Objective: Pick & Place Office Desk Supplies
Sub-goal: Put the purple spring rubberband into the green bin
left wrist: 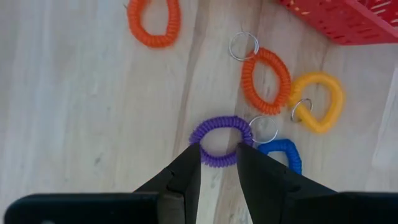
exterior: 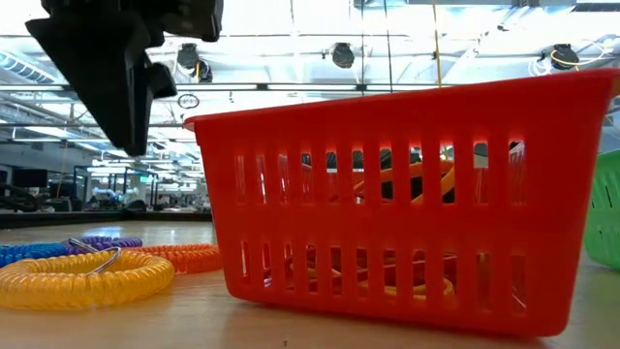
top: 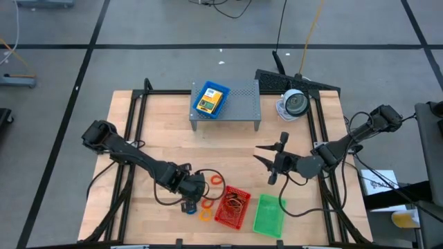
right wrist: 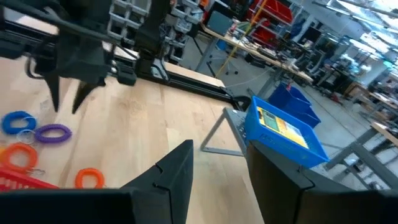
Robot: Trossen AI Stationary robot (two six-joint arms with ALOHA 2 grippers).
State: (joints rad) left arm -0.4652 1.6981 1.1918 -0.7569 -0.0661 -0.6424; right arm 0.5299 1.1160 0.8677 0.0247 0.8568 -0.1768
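Showing unreadable print, crayon box (top: 210, 101) in blue tray (top: 199, 91); pincers apart.

Bare wood (top: 228, 149) mid-table – free passage; coil rings (top: 208, 200) crowd red tray (top: 231, 206), green tray (top: 268, 215) just beside.

Ceiling lamps (exterior: 341, 53) are flooding the room behind me with even, bright light, and they are blowing out to white glare in the low view, where my own arm is showing only as a black silhouette. The red tray (exterior: 407, 204) is glowing there, lit through its slots, while the coil rings (exterior: 82, 276) close to the lens are looking soft. Over my worktop (top: 159, 131) the shadows are staying faint, and my right wrist view is smearing the far shelves.
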